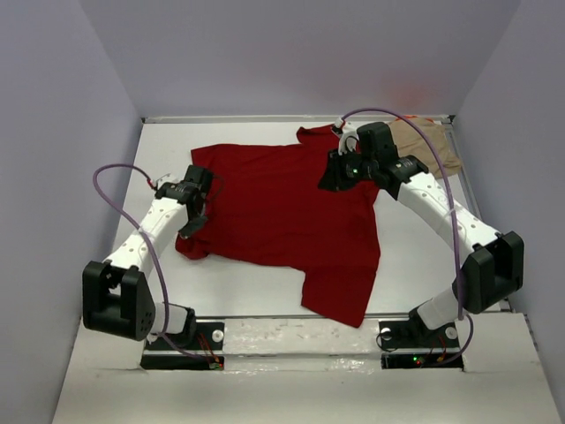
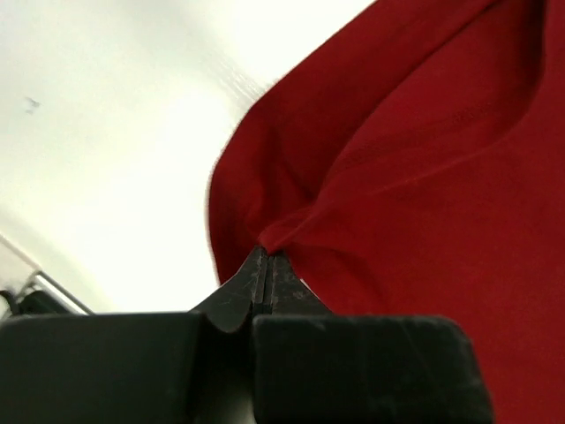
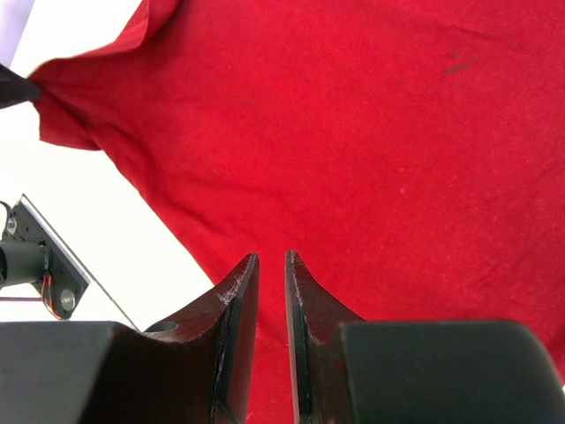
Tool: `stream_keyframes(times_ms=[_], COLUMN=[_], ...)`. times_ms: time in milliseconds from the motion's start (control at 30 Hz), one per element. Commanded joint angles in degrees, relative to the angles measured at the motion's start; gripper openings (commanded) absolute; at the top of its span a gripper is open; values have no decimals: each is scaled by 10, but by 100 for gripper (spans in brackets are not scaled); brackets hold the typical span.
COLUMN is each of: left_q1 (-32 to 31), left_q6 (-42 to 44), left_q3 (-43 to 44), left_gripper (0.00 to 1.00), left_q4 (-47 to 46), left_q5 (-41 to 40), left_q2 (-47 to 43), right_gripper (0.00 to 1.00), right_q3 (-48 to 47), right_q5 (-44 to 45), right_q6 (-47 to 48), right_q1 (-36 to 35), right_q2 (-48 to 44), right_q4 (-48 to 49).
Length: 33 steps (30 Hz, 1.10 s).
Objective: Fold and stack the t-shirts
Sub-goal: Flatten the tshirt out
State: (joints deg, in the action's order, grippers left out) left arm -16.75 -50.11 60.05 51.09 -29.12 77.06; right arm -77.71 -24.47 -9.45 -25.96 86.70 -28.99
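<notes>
White desk; large dark red cloth t-shirt pinched in left fingers; right fingers narrow, empty. Grip there before lifting.

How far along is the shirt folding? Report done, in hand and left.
Done: nothing visible; the dark red t-shirt lies spread, unfolded. In hand: the left fingers pinch its edge; the right fingers stand narrowly apart over it, grip unclear. Left: folding it, then stacking it with the tan t-shirt at the far right.
</notes>
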Motion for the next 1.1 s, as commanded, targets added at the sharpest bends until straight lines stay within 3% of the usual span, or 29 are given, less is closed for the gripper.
stream_keyframes(times_ms=[0, 233, 367, 633, 800, 1067], left_q1=[51, 159, 259, 388, 429, 429], left_q6=[52, 88, 112, 135, 143, 151], left_q3=[-60, -85, -104, -127, -163, -208], left_gripper=[0, 0, 0, 0, 1, 20], left_q4=[-99, -143, -179, -209, -248, -310], left_q5=[111, 127, 206, 269, 363, 496], left_q2=[-12, -37, -60, -75, -42, 36], right_gripper=[24, 24, 24, 24, 24, 24], right_q3=[3, 4, 4, 5, 3, 2], right_q5=[-11, -16, -19, -17, -15, -16], right_q6=[0, 1, 3, 4, 5, 8], right_q1=[-2, -2, -2, -2, -2, -2], right_q2=[-28, -25, -16, -13, -11, 7], right_q4=[22, 18, 19, 19, 17, 17])
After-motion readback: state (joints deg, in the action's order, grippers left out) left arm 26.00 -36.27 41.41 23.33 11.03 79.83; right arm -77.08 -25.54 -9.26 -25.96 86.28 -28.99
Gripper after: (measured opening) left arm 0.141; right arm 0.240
